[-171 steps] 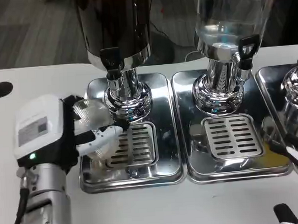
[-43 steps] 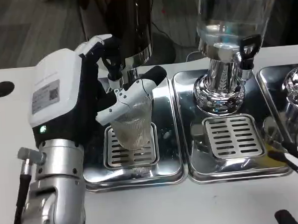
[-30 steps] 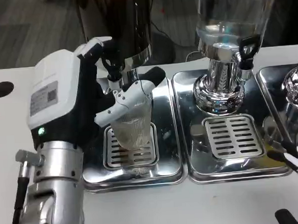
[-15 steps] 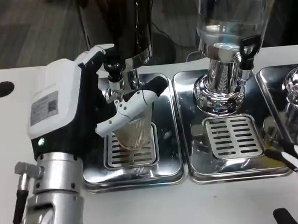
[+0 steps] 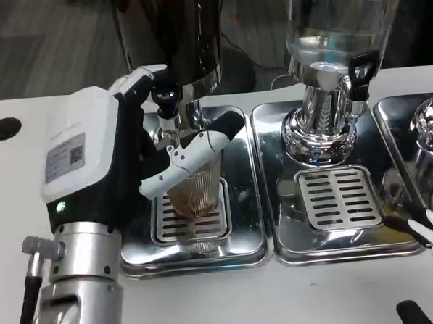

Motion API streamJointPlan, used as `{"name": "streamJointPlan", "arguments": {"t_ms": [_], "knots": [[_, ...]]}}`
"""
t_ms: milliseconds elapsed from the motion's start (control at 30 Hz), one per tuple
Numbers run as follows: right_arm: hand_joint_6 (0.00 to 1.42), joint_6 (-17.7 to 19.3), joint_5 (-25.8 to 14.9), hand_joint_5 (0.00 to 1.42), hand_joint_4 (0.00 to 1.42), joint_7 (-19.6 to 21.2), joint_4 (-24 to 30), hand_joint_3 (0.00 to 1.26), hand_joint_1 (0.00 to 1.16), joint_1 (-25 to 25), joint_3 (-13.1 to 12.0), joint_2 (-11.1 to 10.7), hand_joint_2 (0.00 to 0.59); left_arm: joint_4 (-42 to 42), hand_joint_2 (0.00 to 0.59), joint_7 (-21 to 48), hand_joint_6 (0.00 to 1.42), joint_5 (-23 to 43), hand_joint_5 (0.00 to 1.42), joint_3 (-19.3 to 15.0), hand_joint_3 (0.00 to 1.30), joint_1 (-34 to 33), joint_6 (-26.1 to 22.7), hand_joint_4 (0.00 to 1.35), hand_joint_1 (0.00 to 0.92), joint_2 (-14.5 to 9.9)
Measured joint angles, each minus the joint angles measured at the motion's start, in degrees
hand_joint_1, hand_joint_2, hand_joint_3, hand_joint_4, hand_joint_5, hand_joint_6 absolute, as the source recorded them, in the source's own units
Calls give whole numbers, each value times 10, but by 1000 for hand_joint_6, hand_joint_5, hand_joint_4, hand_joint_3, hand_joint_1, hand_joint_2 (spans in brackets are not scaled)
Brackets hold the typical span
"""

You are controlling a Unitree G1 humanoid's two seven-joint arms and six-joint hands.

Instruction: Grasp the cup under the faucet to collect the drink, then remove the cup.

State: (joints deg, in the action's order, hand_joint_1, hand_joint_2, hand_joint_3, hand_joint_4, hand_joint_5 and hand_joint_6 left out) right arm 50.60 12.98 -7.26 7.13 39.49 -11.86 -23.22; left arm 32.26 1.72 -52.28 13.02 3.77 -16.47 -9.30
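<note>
A clear ribbed cup (image 5: 197,189) is held above the grate of the left drip tray (image 5: 242,237), right below the black faucet (image 5: 165,101) of the dark dispenser (image 5: 173,33). Brownish drink shows inside the cup. My left hand (image 5: 140,155) grips the cup from the left, its white thumb across the front and its other fingers reaching up by the faucet. At the picture's lower right edge, fingertips of my right hand (image 5: 431,241) lie near the table edge, holding nothing that I can see.
A second dispenser (image 5: 333,32) with clear liquid stands to the right over its own steel drip tray (image 5: 339,199). A third tray and chrome base (image 5: 429,133) sit at the far right edge. A black round hole (image 5: 2,129) marks the table at left.
The cup has come up from a low, tilted hold to above the grate under the faucet, and brownish drink now shows in it. My left hand rose with it.
</note>
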Motion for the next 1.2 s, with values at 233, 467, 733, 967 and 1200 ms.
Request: {"name": "streamJointPlan", "arguments": {"t_ms": [233, 467, 733, 967, 1200], "knots": [[0, 0, 0, 13, 2, 0, 0, 129, 563, 0, 0, 0, 410, 0, 29, -1, 1092, 0, 919, 0, 387, 1, 1, 353, 0, 2], [0, 0, 0, 13, 7, 0, 1, 129, 564, 0, 0, 1, 411, 1, 30, -3, 1092, 0, 919, 2, 387, 4, 2, 353, 0, 3], [0, 0, 0, 25, 12, 0, 3, 133, 566, 1, 0, 1, 411, 4, 30, -5, 1092, -1, 916, 6, 387, 9, 2, 353, 0, 3], [0, -3, 0, 26, 12, -8, 9, 137, 566, -8, -12, -11, 411, 7, 30, -5, 1091, -1, 914, 7, 387, 14, 5, 353, 0, 3], [0, -24, -11, 26, 12, -15, 22, 137, 566, -29, -38, -27, 411, 13, 31, -5, 1091, -1, 908, 7, 387, 22, 6, 353, 0, 2]]}}
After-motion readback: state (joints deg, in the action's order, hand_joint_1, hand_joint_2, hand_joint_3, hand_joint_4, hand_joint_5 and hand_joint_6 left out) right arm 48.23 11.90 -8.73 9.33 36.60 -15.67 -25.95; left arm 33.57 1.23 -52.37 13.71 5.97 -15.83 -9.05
